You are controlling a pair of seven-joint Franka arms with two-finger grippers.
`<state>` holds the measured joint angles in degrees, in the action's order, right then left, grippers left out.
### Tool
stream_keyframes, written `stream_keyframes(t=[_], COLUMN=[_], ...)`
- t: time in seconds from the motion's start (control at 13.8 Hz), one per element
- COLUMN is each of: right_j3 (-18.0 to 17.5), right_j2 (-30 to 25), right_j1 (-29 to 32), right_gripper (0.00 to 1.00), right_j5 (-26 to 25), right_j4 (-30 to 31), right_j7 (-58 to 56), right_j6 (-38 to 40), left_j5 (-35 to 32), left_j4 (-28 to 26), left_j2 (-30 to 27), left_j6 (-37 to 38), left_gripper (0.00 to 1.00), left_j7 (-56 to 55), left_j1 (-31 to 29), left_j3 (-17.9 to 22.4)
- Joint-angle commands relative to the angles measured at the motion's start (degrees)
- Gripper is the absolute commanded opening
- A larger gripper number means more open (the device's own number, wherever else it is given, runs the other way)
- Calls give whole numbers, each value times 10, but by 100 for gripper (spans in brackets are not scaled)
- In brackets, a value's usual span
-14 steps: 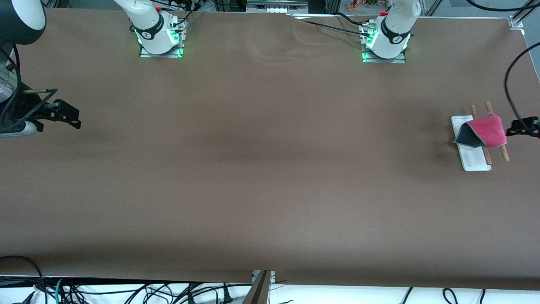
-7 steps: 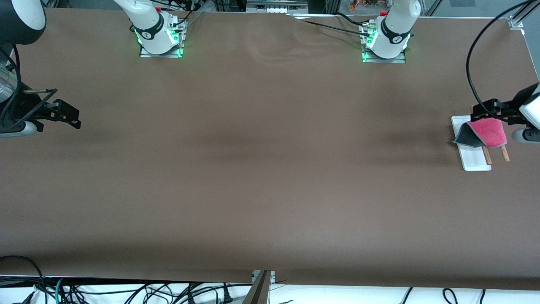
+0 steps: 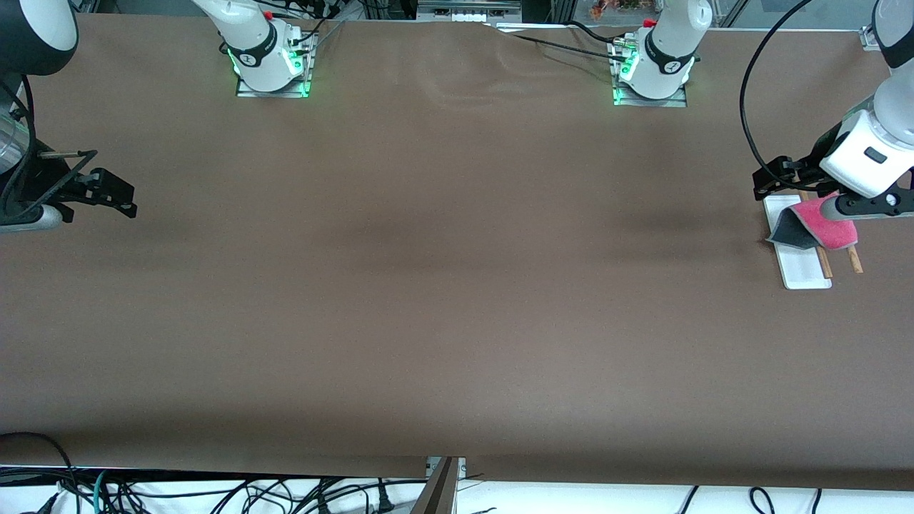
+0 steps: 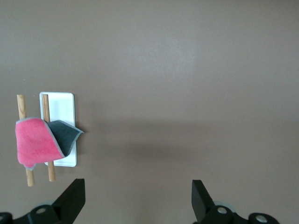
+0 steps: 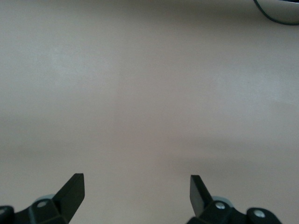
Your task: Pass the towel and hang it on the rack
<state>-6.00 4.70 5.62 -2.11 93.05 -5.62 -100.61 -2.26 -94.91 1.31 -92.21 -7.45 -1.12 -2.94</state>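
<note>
Left hand [image 3: 775, 182] now over rack [image 3: 800, 271], fingers apart, towel [image 3: 832, 225] unmoved, right hand [image 3: 114, 193] waiting, apart

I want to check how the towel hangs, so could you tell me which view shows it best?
The left wrist view: the towel lies unobstructed over the rack's rods, grey underside folded out. In the front view the left arm partly covers it. The right wrist view shows only bare table.

We can read no words, labels, brands or numbers anywhere in these views.
</note>
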Motion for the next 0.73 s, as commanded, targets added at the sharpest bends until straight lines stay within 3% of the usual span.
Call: stream_keyframes(t=[0.0,0.65], right_j3=[0,-2], right_j2=[0,0], right_j1=[-1,-2], right_gripper=[100,100], right_j5=[3,3], right_j4=[-8,-8], right_j7=[-9,-9], right_j6=[2,2], left_j5=[20,22], left_j4=[-17,-13], left_j2=[-14,-5], left_j6=[-13,-13], left_gripper=[100,100], left_j7=[-5,-2], left_j1=[13,12], left_j3=[25,27])
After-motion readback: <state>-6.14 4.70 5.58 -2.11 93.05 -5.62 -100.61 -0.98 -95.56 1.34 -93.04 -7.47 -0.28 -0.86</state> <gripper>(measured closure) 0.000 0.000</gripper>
